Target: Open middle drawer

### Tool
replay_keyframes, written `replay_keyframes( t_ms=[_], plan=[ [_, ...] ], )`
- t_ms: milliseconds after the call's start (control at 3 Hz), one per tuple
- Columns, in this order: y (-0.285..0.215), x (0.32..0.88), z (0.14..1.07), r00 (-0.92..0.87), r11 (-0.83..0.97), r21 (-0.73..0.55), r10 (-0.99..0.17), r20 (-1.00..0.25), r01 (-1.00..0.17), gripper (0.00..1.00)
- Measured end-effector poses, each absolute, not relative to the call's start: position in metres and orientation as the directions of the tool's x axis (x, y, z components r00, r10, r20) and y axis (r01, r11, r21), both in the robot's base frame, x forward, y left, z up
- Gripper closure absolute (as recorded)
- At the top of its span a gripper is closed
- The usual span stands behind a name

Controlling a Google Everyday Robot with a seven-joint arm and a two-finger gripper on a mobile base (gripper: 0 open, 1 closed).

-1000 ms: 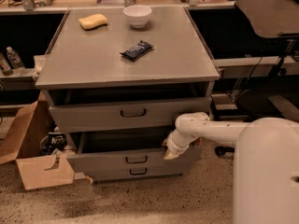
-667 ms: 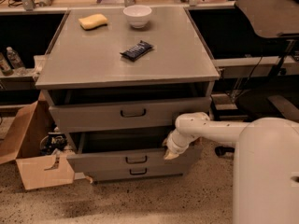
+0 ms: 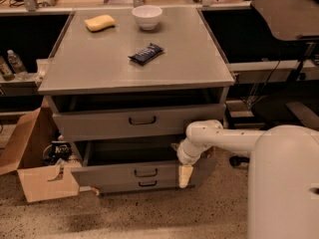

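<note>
Grey metal cabinet [image 3: 219, 114], flat worktop [image 3: 99, 68], three drawers stacked under the worktop's front edge.

Arm [image 3: 229, 136]: white, comes in from the robot's body at the right, level, below the worktop's front right corner. It bends sharply down at the wrist. The gripper [image 3: 185, 176] is cream-coloured and points straight at the floor. It lies against the right end of the middle drawer [image 3: 109, 175]. The gripper is open and has hold of nothing.

Middle drawer: open, front standing well forward of the worktop's front edge, dark gap above its tray. Long axis runs left to right, parallel to that front edge. The flat front faces the camera, its dark loop handle [image 3: 146, 173] at centre.

Top drawer [image 3: 99, 124] is out a little. Bottom drawer [image 3: 124, 186] shows as a slim front just beneath the middle one.

On the worktop:
- a yellow sponge [image 3: 99, 22] near the far left corner
- a white bowl [image 3: 147, 17] at the far edge
- a dark packet [image 3: 146, 53] near the middle

A cardboard box [image 3: 30, 158] sits on the floor, left.
</note>
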State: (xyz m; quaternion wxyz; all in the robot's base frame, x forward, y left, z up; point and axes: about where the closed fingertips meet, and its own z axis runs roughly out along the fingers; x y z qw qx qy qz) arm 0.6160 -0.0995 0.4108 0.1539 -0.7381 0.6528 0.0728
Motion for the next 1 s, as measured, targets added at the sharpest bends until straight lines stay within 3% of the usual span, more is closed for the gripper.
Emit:
replay_keyframes(
  t_ms=[667,1000],
  plan=[
    [-0.102,0.589,0.402,0.138,-0.114,-0.097,-0.941,-0.308,-0.989,0.0],
    [-0.103,0.559,0.397,0.142,-0.129,-0.064,-0.945,-0.296,-0.99,0.18]
  ],
)
